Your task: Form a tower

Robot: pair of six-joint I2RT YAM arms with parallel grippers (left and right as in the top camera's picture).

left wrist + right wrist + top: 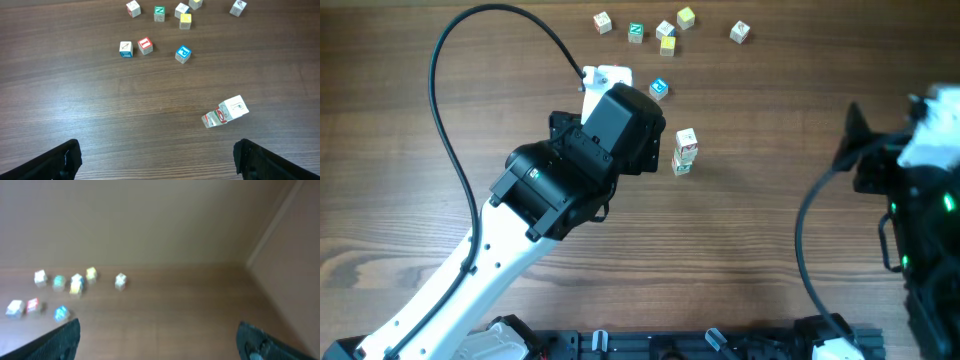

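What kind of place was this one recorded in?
Probably a robot lab or test bench: a wood-grain table, the cabled left arm and right arm, small letter cubes as props, and a plain beige wall.

even soft light, blurry right-wrist view
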